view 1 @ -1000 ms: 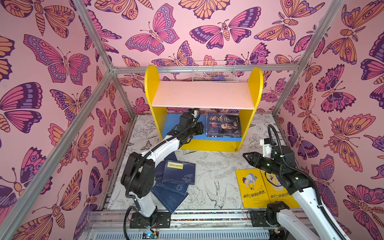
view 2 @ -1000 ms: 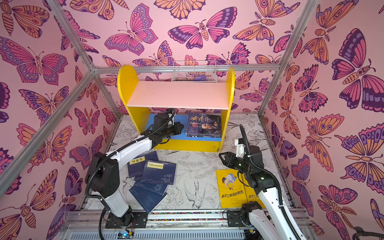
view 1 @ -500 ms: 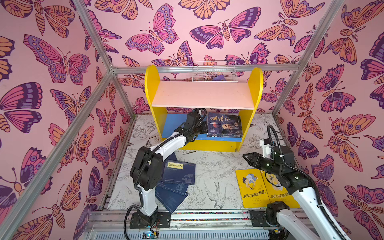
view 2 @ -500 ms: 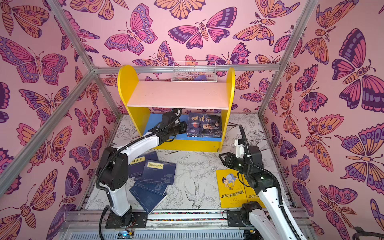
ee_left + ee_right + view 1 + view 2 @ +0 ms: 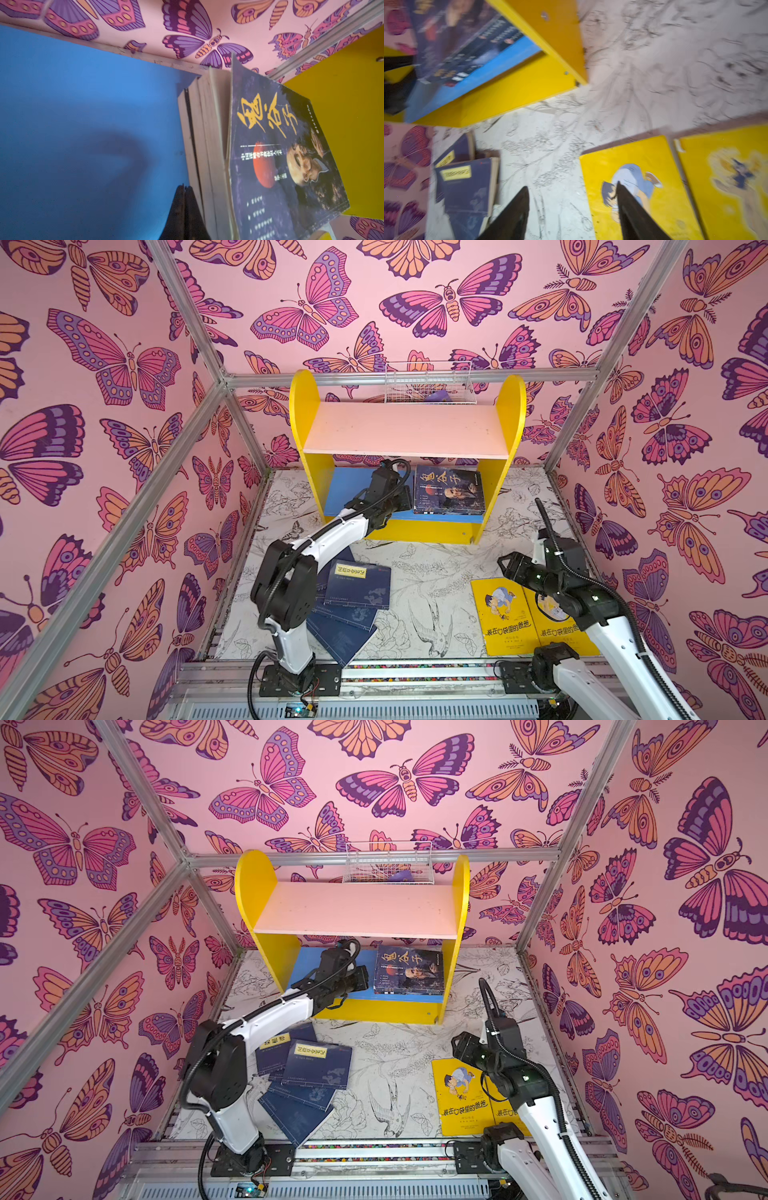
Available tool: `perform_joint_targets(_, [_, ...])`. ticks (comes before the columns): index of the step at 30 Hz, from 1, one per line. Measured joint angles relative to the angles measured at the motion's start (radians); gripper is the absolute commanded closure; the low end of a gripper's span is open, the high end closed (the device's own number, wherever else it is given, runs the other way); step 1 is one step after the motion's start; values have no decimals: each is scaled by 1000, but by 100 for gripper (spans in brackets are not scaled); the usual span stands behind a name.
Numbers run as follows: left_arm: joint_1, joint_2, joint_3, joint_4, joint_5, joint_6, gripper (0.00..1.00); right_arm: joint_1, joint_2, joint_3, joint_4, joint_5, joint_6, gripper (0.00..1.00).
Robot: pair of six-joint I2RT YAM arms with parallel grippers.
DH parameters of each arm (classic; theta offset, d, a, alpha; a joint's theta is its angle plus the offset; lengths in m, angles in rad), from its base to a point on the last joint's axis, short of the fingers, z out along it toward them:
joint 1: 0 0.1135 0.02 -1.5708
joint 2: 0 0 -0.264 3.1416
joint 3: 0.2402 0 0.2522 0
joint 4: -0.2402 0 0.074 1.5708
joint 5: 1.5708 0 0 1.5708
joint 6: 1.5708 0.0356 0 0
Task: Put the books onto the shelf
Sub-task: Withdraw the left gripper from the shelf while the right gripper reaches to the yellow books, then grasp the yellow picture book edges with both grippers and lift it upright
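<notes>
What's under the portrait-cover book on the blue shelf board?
Other books stacked beneath the portrait-cover book, resting on the blue board. Only their page edges show; covers and count are hidden.

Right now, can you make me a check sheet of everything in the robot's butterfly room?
Surface: drawing-covered mat, partly bare.
Job's things: shelf upper board empty; dark books stacked on its blue lower board; navy books heaped on mat, left; two yellow books flat on mat, right.
Clutter: wire basket behind shelf.
Grippers: left tool shut, empty, beside dark books' page edges; right tool open, empty, above mat by a yellow book.
Cables: black cables along both arms, no snag seen.
Surroundings: butterfly walls, metal frame bars.
</notes>
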Motion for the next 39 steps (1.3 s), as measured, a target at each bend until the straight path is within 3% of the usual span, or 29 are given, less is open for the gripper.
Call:
perform_joint_targets(2, [2,-88,-63,-10,-29,-3,100,-4,-3,-22,-43,84,26,13])
perform_joint_targets(7, [-35,-242,-216,-7,9,-9,100,-5,37,-90,-121,229,124,13])
perform_joint_targets(10, [-89,-247,-301,-7,114,1,88,-5,70,-158,-117,254,174,15])
perform_joint_targets(12, [-124,-232,-356,-10,195,21,75,-5,78,-217,-108,248,200,17])
perform_joint_targets(17, [-168,-192,-414,-25,345,97,46,-5,98,-298,-59,182,207,23])
perform_joint_targets(22, [-168,-143,-400,-40,445,164,33,-11,194,-268,11,124,161,28])
perform_joint_targets(26, [-169,-60,-380,-55,479,188,29,6,288,-237,141,27,123,31])
perform_joint_targets(33, [-168,46,-337,-121,493,207,27,153,475,-179,396,-182,87,31])
perform_joint_targets(39, [-173,121,-254,-183,527,228,28,222,610,-135,465,-305,68,32])
